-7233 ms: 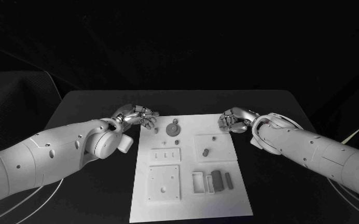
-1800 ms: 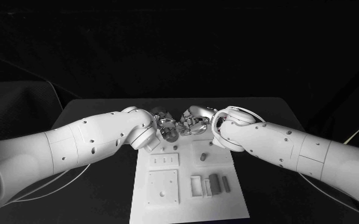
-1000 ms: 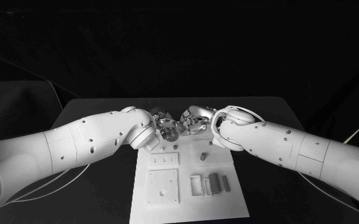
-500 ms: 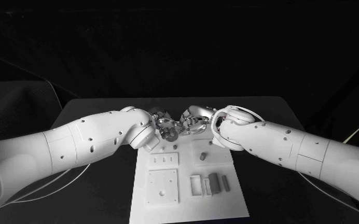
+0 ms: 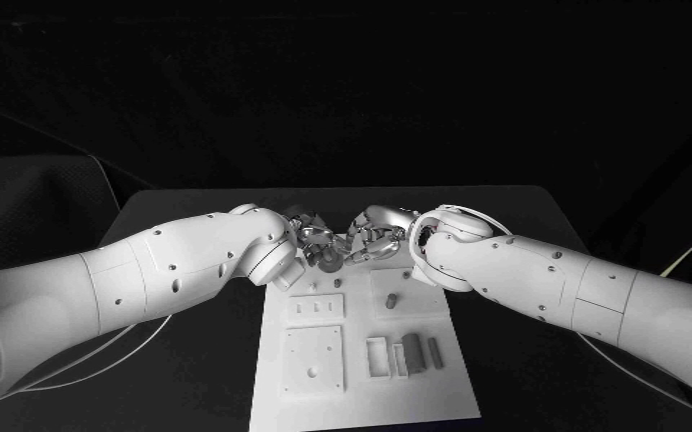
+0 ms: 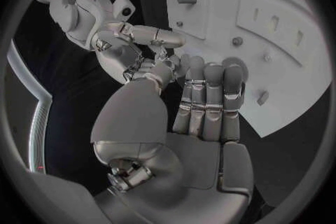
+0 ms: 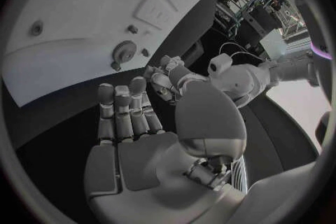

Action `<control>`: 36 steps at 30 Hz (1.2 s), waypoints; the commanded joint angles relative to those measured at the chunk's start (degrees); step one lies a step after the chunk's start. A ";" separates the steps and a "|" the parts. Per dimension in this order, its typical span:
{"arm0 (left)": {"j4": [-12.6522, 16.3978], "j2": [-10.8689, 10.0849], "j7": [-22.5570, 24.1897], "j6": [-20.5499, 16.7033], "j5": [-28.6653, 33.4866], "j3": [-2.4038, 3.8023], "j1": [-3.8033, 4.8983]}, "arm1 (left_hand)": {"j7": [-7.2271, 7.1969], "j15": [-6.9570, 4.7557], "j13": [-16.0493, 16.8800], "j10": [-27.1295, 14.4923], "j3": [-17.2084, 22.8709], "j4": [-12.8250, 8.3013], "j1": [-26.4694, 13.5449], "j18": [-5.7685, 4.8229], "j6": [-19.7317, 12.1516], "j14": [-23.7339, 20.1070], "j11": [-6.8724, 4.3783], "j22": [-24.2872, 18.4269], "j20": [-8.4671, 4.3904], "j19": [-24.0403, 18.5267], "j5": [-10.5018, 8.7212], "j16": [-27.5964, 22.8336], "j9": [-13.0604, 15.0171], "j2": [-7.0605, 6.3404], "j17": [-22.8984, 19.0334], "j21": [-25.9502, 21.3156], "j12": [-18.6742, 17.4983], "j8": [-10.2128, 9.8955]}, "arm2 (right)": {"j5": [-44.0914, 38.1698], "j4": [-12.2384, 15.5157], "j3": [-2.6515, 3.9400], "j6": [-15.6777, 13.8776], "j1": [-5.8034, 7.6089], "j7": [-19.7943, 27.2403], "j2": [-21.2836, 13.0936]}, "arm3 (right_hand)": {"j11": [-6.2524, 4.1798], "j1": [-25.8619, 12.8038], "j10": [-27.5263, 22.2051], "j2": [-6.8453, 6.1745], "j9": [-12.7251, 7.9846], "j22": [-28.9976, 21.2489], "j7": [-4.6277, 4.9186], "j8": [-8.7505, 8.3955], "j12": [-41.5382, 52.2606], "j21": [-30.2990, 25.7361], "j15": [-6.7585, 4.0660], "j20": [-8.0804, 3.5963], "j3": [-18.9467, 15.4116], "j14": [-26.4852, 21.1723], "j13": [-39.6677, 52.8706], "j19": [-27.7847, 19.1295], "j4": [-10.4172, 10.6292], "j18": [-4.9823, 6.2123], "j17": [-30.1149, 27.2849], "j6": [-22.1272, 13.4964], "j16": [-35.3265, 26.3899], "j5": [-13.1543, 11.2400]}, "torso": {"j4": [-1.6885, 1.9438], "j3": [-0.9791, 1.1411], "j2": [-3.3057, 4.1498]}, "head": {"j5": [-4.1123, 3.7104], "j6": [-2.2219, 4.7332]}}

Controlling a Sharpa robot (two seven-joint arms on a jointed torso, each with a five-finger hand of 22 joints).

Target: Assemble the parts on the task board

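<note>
Meeting over task board far end: left hand | right hand | fingers' hold unclear

You will find no text, label, brand, number or sign that can be read anywhere in these views. The task board carries no legible marking on its white face, and neither do the small parts lying on it.
</note>
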 commanded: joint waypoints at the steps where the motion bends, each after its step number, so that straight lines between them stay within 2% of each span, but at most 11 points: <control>1: -0.03 -0.05 -0.03 -0.04 0.04 0.04 0.05 | -1.86 -0.08 0.06 1.30 0.46 0.05 4.64 2.12 2.27 0.48 -0.86 0.08 -0.02 0.41 0.20 0.24 18.37 3.84 0.07 0.25 0.25 2.46 | -0.25 -0.10 -0.02 0.91 -0.04 0.41 -0.29 | 0.01 -0.69 -0.27 0.06 -0.07 -0.07 0.02 -0.23 -0.40 1.15 -0.14 0.04 -0.46 -0.44 -0.06 -0.56 0.02 -0.36 -0.09 -0.37 -0.38 -0.14 | 0.04 0.03 0.04 | 0.05 -0.02; 7: -0.41 -0.59 -0.83 0.71 -0.29 0.02 0.05 | -1.88 -0.10 0.06 1.37 0.52 0.05 4.65 2.13 2.32 0.53 -0.88 0.10 -0.03 0.45 0.20 0.28 18.39 3.83 0.10 0.29 0.26 2.49 | -0.10 -0.46 -0.05 0.66 -0.04 0.60 -2.00 | 0.04 -0.68 -0.38 0.10 -0.10 -0.11 0.03 -0.30 -0.44 1.10 -0.12 0.04 -0.48 -0.54 -0.08 -0.62 0.01 -0.38 -0.10 -0.53 -0.42 -0.12 | 0.03 0.05 -0.02 | 0.28 -0.07; 14: -0.32 -1.74 -4.01 1.42 -1.14 -0.17 0.06 | -1.90 -0.14 0.06 1.49 0.62 0.06 4.66 2.14 2.41 0.62 -0.92 0.13 -0.04 0.52 0.20 0.34 18.42 3.80 0.14 0.37 0.28 2.53 | 2.41 -1.68 -0.05 -1.78 -0.02 1.79 -5.27 | 0.11 -0.16 -0.67 0.65 -0.07 -0.22 -0.02 -0.18 -0.50 0.96 -0.04 0.00 -0.18 -0.78 -0.15 -0.75 -0.11 -0.38 -0.12 -0.51 -0.47 0.01 | 0.04 0.11 -0.05 | 0.72 -0.24; 17: 0.46 -2.62 -5.65 1.11 -2.29 -0.74 0.07 | -1.94 -0.21 0.07 1.73 0.78 0.09 4.61 2.17 2.58 0.82 -0.98 0.19 -0.07 0.67 0.19 0.48 18.49 3.67 0.24 0.53 0.33 2.61 | 4.07 -2.11 -0.05 -2.54 -0.01 2.12 -6.31 | 0.13 0.02 -0.72 0.80 -0.03 -0.25 -0.04 -0.10 -0.49 0.94 -0.03 -0.01 -0.07 -0.81 -0.16 -0.75 -0.15 -0.37 -0.12 -0.40 -0.46 0.04 | 0.07 0.12 -0.08 | 0.95 -0.42; 19: 1.44 -3.54 -6.58 0.76 -2.46 -1.74 0.08 | -1.97 -0.26 0.08 1.92 0.91 0.11 4.57 2.19 2.69 0.96 -1.04 0.23 -0.09 0.78 0.19 0.58 18.53 3.57 0.31 0.65 0.37 2.66 | 5.11 -2.58 -0.04 -2.78 0.01 2.25 -6.80 | 0.14 0.14 -0.75 0.86 -0.02 -0.26 -0.05 -0.06 -0.49 0.93 -0.02 -0.02 -0.01 -0.82 -0.17 -0.76 -0.19 -0.37 -0.12 -0.36 -0.46 0.06 | 0.07 0.17 -0.11 | 1.05 -0.44; 25: 3.67 -5.64 -7.48 0.34 -1.99 -3.54 0.08 | -2.05 -0.41 0.12 2.41 1.26 0.15 4.48 2.27 2.97 1.35 -1.18 0.36 -0.16 1.11 0.23 0.85 18.64 3.38 0.50 0.98 0.49 2.77 | 5.66 -5.03 0.31 -1.76 0.21 2.21 -7.02 | 0.16 0.59 -0.84 1.04 0.04 -0.30 -0.07 0.07 -0.48 0.90 0.00 -0.05 0.23 -0.88 -0.20 -0.77 -0.33 -0.35 -0.13 -0.18 -0.44 0.11 | 0.23 0.32 -0.19 | 1.32 -0.83; 27: 4.33 -6.25 -7.77 -0.01 -1.58 -4.18 0.08 | -2.06 -0.42 0.12 2.44 1.28 0.15 4.47 2.27 2.99 1.38 -1.19 0.36 -0.16 1.13 0.23 0.87 18.64 3.37 0.51 1.00 0.49 2.78 | 5.76 -6.00 0.38 -1.69 0.23 2.32 -6.92 | 0.17 0.66 -0.86 1.06 0.04 -0.31 -0.07 0.09 -0.48 0.89 0.01 -0.05 0.26 -0.88 -0.20 -0.77 -0.35 -0.35 -0.13 -0.16 -0.44 0.11 | 0.34 0.13 -0.15 | 1.32 -1.07; 29: 4.69 -6.53 -7.94 -0.22 -1.29 -4.18 0.06 | -2.11 -0.50 0.14 2.68 1.42 0.18 4.36 2.30 3.15 1.58 -1.26 0.42 -0.19 1.28 0.25 1.00 18.70 3.24 0.61 1.15 0.56 2.85 | 6.02 -7.05 0.40 -1.95 0.24 2.51 -6.64 | 0.17 0.79 -0.88 1.10 0.06 -0.32 -0.08 0.13 -0.47 0.88 0.01 -0.06 0.33 -0.90 -0.21 -0.78 -0.39 -0.35 -0.13 -0.10 -0.43 0.12 | 0.51 0.05 -0.23 | 1.38 -1.37; 30: 5.05 -6.72 -8.05 -0.39 -1.27 -4.18 0.05 | -2.12 -0.52 0.14 2.73 1.45 0.18 4.34 2.30 3.18 1.61 -1.27 0.43 -0.20 1.30 0.26 1.03 18.70 3.21 0.63 1.18 0.57 2.86 | 6.11 -7.53 0.43 -2.10 0.24 2.63 -6.56 | 0.18 0.86 -0.89 1.13 0.07 -0.33 -0.08 0.15 -0.47 0.88 0.02 -0.06 0.37 -0.91 -0.21 -0.78 -0.40 -0.35 -0.13 -0.07 -0.43 0.13 | 0.44 -0.01 -0.21 | 1.48 -1.42; 32: 5.88 -7.03 -8.21 -0.82 -1.31 -4.18 0.00 | -2.19 -0.62 0.16 3.02 1.66 0.19 4.20 2.34 3.40 1.84 -1.37 0.49 -0.23 1.47 0.37 1.19 18.76 3.11 0.73 1.34 0.64 2.93 | 6.46 -8.42 0.54 -2.51 0.24 2.90 -6.39 | 0.18 0.94 -0.90 1.17 0.08 -0.34 -0.08 0.17 -0.47 0.88 0.02 -0.07 0.41 -0.91 -0.22 -0.78 -0.42 -0.35 -0.13 -0.04 -0.42 0.14 | 0.64 0.09 -0.42 | 1.58 -1.82; 36: 7.61 -7.38 -8.57 -2.31 -1.47 -4.18 -0.39 | -2.33 -0.81 0.21 3.56 2.05 0.19 3.90 2.40 3.83 2.24 -1.56 0.60 -0.31 1.77 0.63 1.48 18.85 2.91 0.92 1.64 0.76 3.06 | 7.40 -10.25 0.61 -2.83 0.30 3.21 -6.09 | 0.19 1.18 -0.92 1.29 0.11 -0.35 -0.09 0.25 -0.45 0.87 0.03 -0.08 0.55 -0.91 -0.23 -0.76 -0.47 -0.34 -0.13 0.07 -0.40 0.19 | 0.95 0.08 -0.90 | 1.39 -2.89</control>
